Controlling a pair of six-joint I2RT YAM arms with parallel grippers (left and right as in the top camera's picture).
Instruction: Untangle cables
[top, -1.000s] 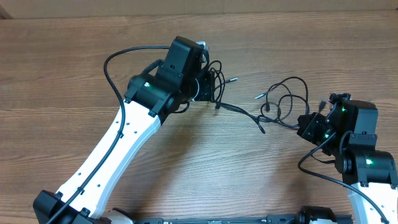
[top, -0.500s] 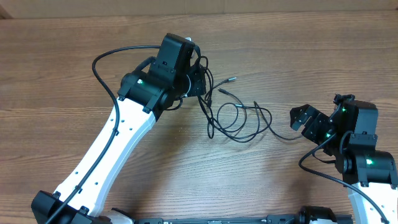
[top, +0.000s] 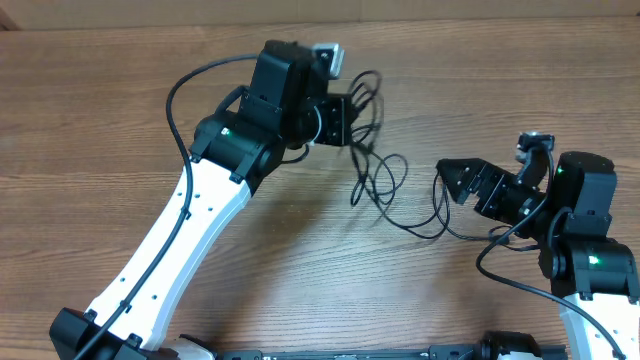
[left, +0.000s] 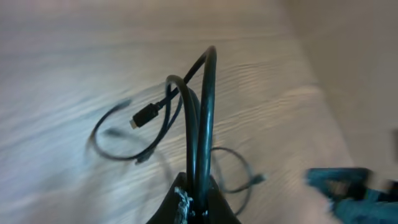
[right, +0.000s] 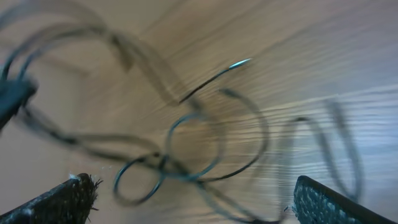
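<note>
Wood-grain tabletop (top: 100, 100) lies under your tangled cables (left: 206, 106). Your left gripper (top: 345, 120) is clenched on several strands. Your right gripper (top: 452, 181) gapes wide, seemingly empty in the blur.

In the right wrist view the cables (right: 193, 149) are smearing into blur. The right end effector (right: 193, 190) is showing only fingertips (right: 68, 198), cropped at the bottom corners. In the left wrist view the lower edge is cutting off the left end effector (left: 196, 208), and a bluish shape (left: 342, 183) is blurring beyond recognition. Overhead, the left arm (top: 250, 130) is hiding the grip.
</note>
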